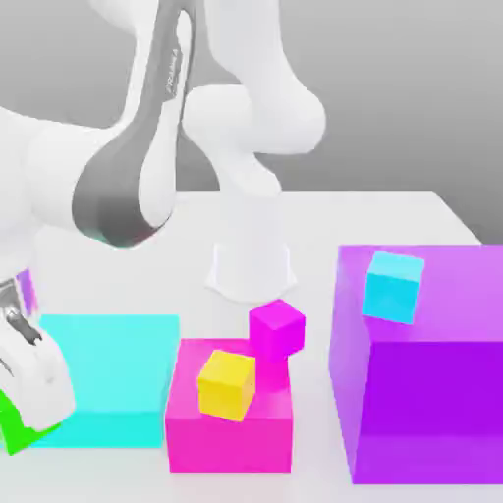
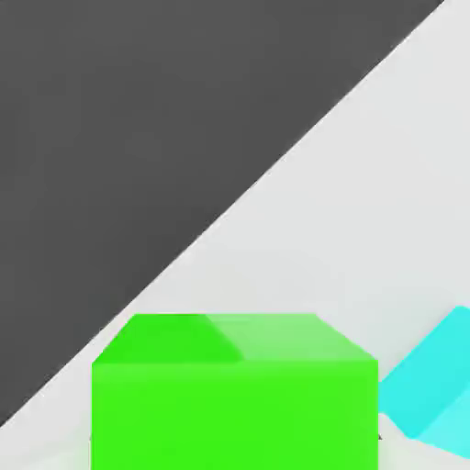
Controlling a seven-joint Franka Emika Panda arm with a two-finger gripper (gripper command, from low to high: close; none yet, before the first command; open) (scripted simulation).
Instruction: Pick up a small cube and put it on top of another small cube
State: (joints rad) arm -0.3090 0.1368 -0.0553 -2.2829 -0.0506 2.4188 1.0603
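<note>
In the exterior view my gripper [image 1: 37, 415] is low at the left edge, shut on a small green cube [image 1: 18, 432] that pokes out beneath the hand. The hand view has this green cube [image 2: 234, 390] close up and centred. A small yellow cube [image 1: 227, 384] rests on a large magenta block [image 1: 231, 432]. On that block's far corner is a small magenta cube [image 1: 276, 329]. On top of a large purple block [image 1: 432, 403] at the right sits a small cyan cube [image 1: 393, 286].
A large flat cyan block [image 1: 108, 378] lies right beside the gripper, and its corner [image 2: 431, 395] is next to the green cube in the hand view. The arm's white base [image 1: 251, 260] stands mid-table. A purple piece [image 1: 27, 290] peeks out behind the hand. White table [image 1: 393, 216].
</note>
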